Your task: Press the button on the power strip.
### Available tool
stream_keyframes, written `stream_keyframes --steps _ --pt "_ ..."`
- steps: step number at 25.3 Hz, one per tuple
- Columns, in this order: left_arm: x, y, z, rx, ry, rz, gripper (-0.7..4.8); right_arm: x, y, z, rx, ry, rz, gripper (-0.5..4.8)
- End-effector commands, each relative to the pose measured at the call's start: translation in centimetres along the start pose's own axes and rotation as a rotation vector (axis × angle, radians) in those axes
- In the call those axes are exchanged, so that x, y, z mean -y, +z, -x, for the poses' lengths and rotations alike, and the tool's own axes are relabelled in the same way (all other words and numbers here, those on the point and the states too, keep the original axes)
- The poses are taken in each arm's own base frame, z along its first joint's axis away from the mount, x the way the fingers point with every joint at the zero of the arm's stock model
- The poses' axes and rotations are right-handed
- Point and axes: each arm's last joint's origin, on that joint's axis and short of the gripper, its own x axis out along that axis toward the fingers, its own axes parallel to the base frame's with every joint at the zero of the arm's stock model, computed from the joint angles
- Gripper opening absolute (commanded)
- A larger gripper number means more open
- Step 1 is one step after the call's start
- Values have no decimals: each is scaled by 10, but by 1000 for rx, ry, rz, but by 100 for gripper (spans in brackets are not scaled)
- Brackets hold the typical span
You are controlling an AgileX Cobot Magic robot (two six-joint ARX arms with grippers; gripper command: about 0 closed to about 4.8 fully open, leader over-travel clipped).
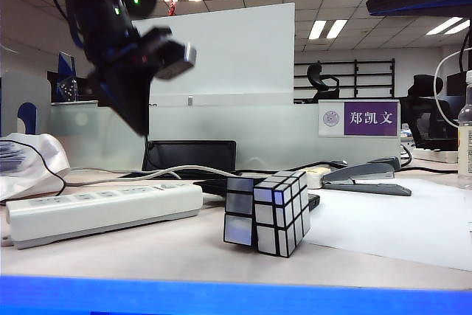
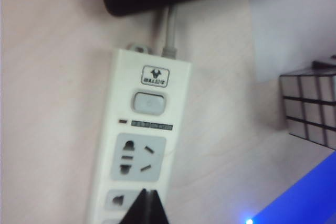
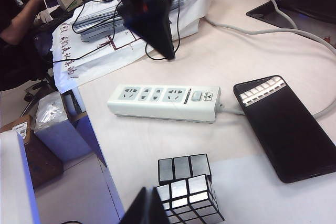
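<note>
Open air was noted between left gripper (image 2: 146,208) and button (image 2: 150,102); approach was bounded by silver cube (image 1: 267,212), phone (image 3: 286,125), cord (image 2: 170,31); right gripper (image 3: 149,205) hung above the cube.

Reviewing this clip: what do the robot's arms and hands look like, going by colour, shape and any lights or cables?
The left arm is glossy black and bulky, with two small green lights and a grey box-shaped camera unit at the wrist. The left hand is black and tapers to a narrow wedge point. The right hand shows as a broad dark slab with a blue edge and a dark, pointed tip. A thin black cable can be made out along the left arm.
</note>
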Motion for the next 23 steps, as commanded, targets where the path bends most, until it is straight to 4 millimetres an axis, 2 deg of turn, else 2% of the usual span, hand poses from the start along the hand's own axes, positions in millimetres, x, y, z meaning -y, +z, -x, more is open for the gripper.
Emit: stream_keyframes --steps 1,7,12,23 --pt "3 3 -14 -38 -21 -11 -5 -1 3 0 17 2 19 0" --pt "9 9 -40 -96 -33 -32 -5 -1 3 0 17 2 19 0" --pt "11 15 -49 -106 16 -54 -5 -1 3 0 14 3 16 0" --pt "11 37 -30 -3 69 -81 -5 -1 1 0 2 3 6 0"
